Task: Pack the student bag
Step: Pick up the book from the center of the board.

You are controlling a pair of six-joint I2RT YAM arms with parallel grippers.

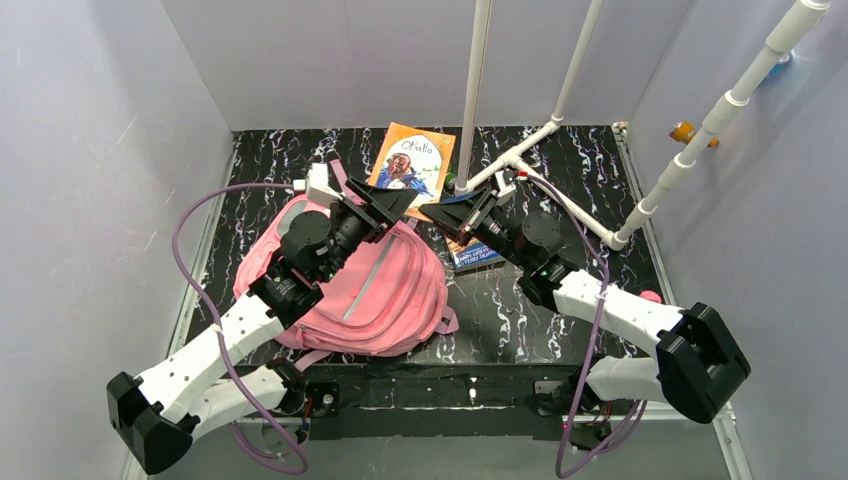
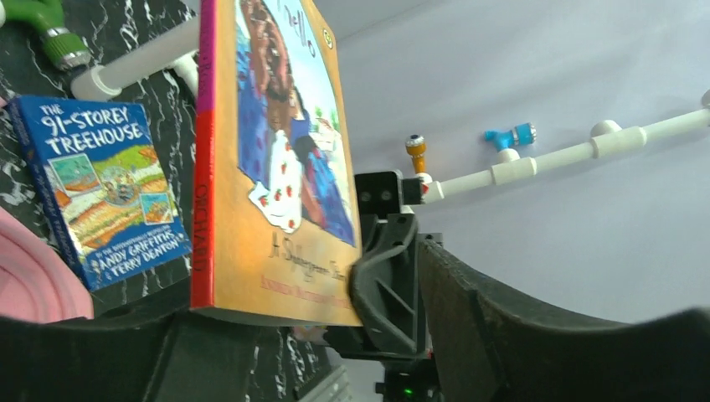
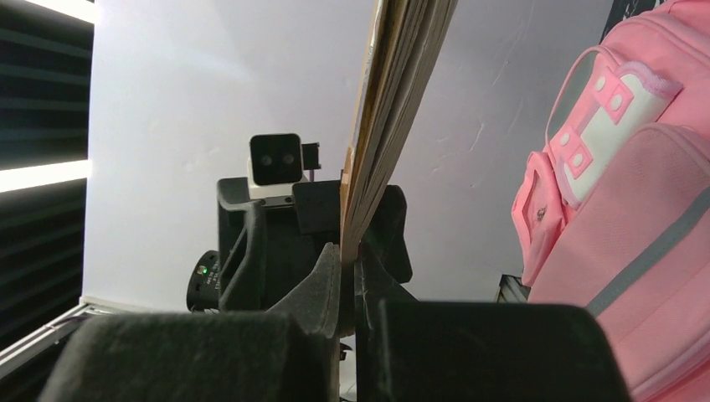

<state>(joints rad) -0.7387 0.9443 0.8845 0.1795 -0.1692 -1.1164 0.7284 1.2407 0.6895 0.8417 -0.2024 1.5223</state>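
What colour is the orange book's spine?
The spine is red, magenta at its top end; left wrist view shows it best.

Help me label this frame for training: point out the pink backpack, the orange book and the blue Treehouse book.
pink backpack (image 1: 395, 290): top external view, front panel.
orange book (image 2: 285, 167): left wrist view, front cover.
blue Treehouse book (image 2: 100, 193): left wrist view, front cover.

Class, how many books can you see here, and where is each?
2. The orange book is pinched in the right gripper, beyond the student bag; the blue book lies on the table beneath the right arm. Others may be hidden in the bag.
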